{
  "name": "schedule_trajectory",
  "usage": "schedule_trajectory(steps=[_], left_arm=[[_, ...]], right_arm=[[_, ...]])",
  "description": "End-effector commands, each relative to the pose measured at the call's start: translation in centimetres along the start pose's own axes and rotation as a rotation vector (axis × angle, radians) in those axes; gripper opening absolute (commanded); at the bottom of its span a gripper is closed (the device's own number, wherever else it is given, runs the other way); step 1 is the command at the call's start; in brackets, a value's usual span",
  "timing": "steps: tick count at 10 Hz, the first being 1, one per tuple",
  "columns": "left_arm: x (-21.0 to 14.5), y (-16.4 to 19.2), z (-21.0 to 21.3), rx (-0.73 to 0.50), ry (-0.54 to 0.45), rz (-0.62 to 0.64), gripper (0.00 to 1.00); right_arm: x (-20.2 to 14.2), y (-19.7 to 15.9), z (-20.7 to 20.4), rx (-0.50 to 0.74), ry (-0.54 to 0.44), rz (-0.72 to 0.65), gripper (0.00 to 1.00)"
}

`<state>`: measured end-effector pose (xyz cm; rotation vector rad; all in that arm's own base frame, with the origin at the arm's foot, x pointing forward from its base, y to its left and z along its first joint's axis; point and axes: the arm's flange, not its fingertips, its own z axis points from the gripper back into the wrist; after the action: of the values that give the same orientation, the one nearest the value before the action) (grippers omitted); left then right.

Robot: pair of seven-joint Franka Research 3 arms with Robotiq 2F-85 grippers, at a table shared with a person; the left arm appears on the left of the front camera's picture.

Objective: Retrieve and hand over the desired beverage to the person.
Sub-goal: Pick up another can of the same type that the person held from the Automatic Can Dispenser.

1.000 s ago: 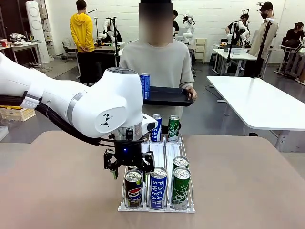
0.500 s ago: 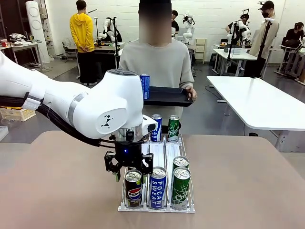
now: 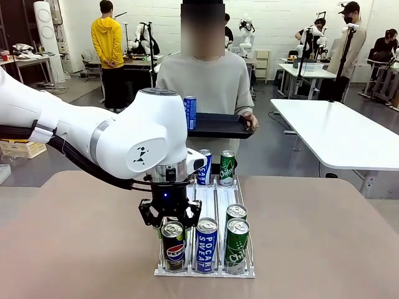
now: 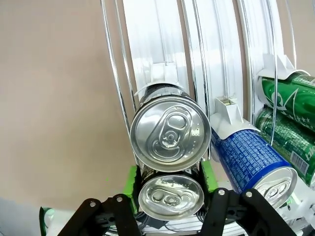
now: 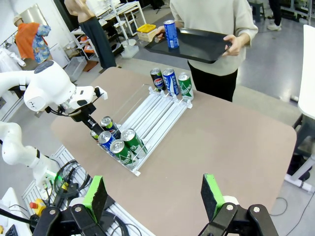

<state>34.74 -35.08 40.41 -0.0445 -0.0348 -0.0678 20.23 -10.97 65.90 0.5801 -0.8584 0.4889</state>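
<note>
A clear rack (image 3: pixel 215 199) on the table holds drink cans in lanes. At its near end stand a dark Pepsi can (image 3: pixel 174 246), a blue Pocari Sweat can (image 3: pixel 206 244) and green cans (image 3: pixel 236 243). My left gripper (image 3: pixel 169 219) hangs straight down over the Pepsi can, shut on its top. In the left wrist view the green pads (image 4: pixel 132 183) press both sides of a silver can top (image 4: pixel 171 196), and a second dark can (image 4: pixel 170 132) stands just beyond it. My right gripper (image 5: pixel 154 196) is open, high above the table. The person (image 3: pixel 212 81) stands across the table.
The person holds a black tray (image 3: pixel 218 126) with one blue can (image 3: pixel 189 112) standing on it. More cans (image 3: pixel 216 167) stand at the rack's far end. The brown table (image 3: pixel 324 237) is bare on both sides of the rack.
My left gripper's fingers have come together onto the Pepsi can, and the hand sits slightly lower. The rack, the person and the tray have not moved.
</note>
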Motion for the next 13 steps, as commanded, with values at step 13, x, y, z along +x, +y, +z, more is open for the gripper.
schedule_trajectory(steps=[13], left_arm=[[-2.4, -1.2, 23.7, 0.001, -0.035, -0.015, 0.0]], right_arm=[[0.0, 0.0, -0.1, 0.037, -0.013, 0.013, 1.0]])
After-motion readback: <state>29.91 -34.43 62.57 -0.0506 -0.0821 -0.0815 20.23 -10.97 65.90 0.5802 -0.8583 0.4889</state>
